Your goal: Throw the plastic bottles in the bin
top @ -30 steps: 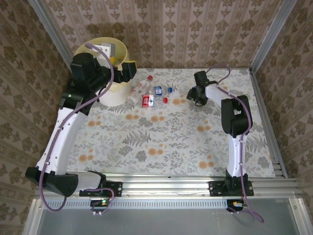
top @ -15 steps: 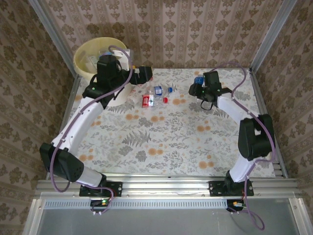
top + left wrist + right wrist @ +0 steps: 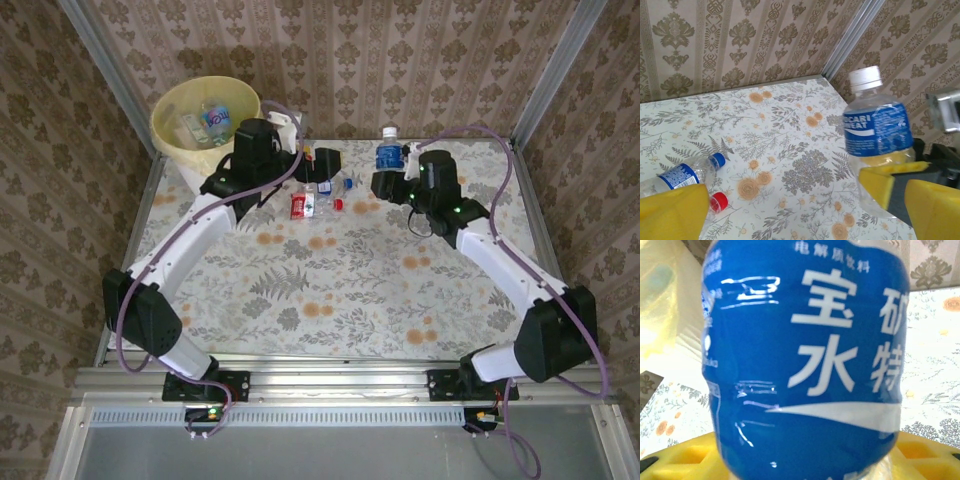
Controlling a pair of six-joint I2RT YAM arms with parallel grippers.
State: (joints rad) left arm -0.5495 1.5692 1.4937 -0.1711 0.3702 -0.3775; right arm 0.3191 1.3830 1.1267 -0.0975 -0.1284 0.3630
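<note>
now, right arm (image 3: 500, 255) stretched forward, right gripper (image 3: 388, 172) clamping upright blue-labelled bottle (image 3: 389, 152), left gripper (image 3: 320, 163) wide open near loose bottles (image 3: 303, 205)

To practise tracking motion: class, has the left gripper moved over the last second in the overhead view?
Yes. The left gripper has moved right, away from the bin, and is now near the loose bottles.

Blue-labelled bottle (image 3: 389, 152) upright, aloft; several bottles (image 3: 302, 205) lie near the yellow-lined bin (image 3: 157, 120); some inside.
</note>
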